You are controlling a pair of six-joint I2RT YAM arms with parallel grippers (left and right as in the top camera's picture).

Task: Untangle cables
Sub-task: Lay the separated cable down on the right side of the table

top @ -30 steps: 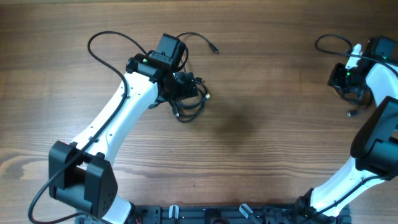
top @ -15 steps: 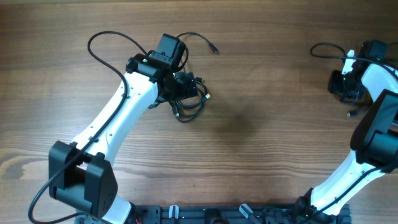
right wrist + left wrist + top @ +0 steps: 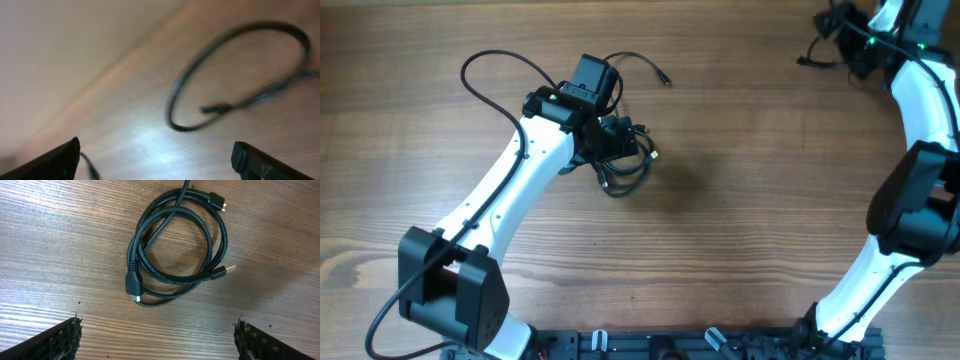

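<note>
Right gripper [image 3: 156,161] has swung away, jaws parted; its wrist view shows a full cable loop [image 3: 171,100], blurred. Left gripper [image 3: 157,340] gapes above glossy coiled cables [image 3: 133,282].

three cables [image 3: 133,282], two arms [image 3: 520,190], one table [image 3: 740,200]

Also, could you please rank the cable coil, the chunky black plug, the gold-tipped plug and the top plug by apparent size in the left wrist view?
1. cable coil, by far the largest.
2. chunky black plug, on the coil's left side.
3. gold-tipped plug and top plug look much alike, so they are not ranked.
</note>
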